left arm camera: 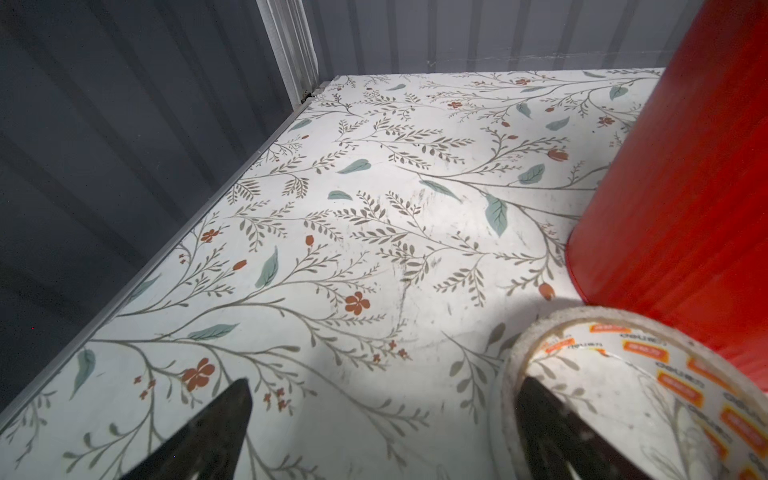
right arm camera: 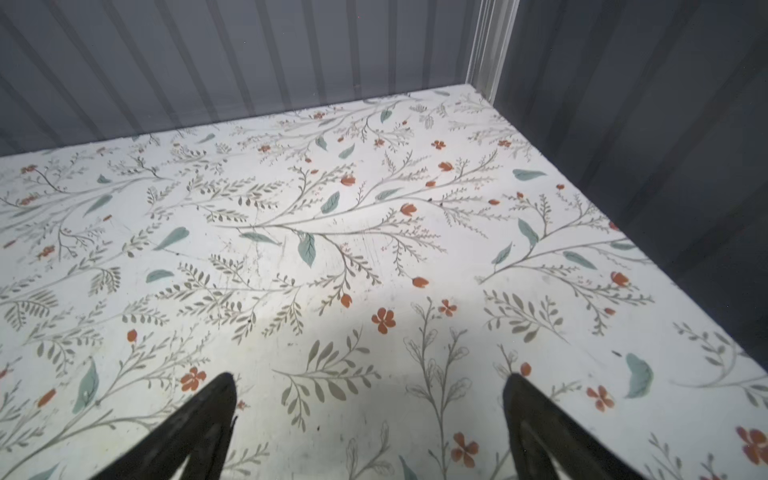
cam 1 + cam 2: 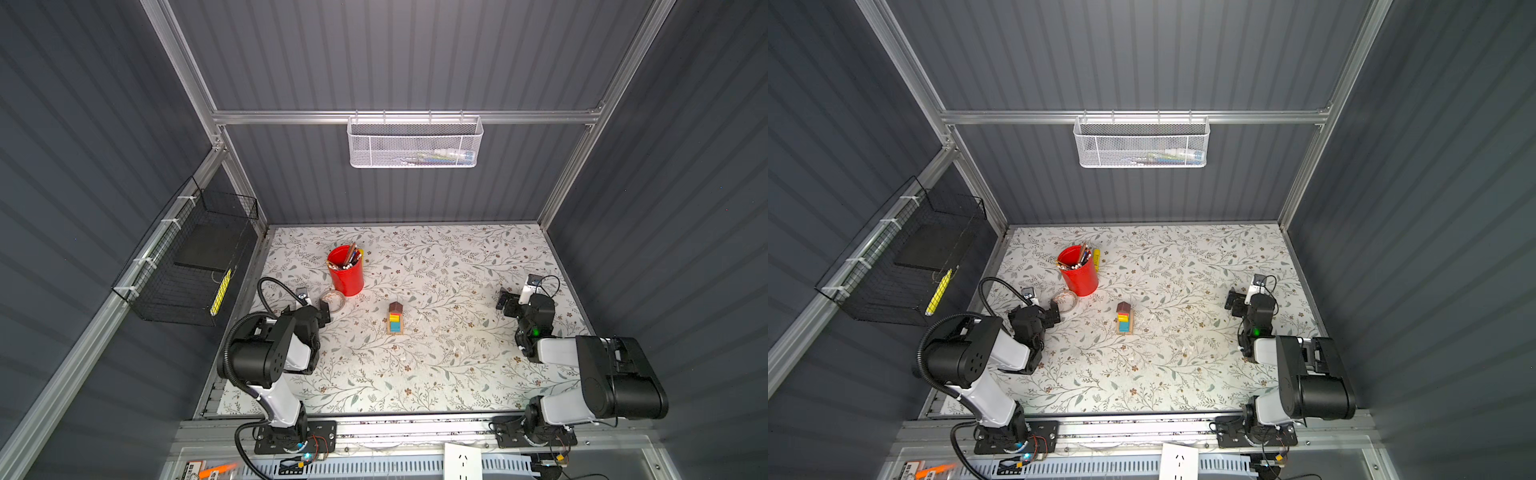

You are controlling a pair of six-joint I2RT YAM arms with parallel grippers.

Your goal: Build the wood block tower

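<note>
At the near edge of the floral table (image 3: 436, 374), both arms reach forward from their bases, one at each side. The left gripper (image 1: 384, 386) hangs low over the table with its jaws spread wide and nothing between them. In the left wrist view one finger (image 1: 552, 428) overlaps the opening of a clear tape roll (image 1: 673, 378); whether it touches the roll I cannot tell. The right gripper (image 2: 370, 378) is likewise wide open and empty, above bare tabletop near the right wall. Between the two arms, near the middle of the table and well apart from both grippers, stands the tower (image 3: 395, 319), seen in both top views (image 3: 1124, 319). Its wood blocks are stacked upright: a tan base (image 3: 395, 331), a blue block (image 3: 395, 326), yellow (image 3: 393, 318) and red above it, and a dark brown roof piece (image 3: 395, 307) on top. Farther back on the left, just beyond the tape roll (image 3: 332, 299), a red cup (image 3: 347, 276) holds pencils. A black wire basket (image 3: 187, 266) hangs on the left wall, and a white mesh basket (image 3: 415, 143) hangs on the rail of the back wall.
</note>
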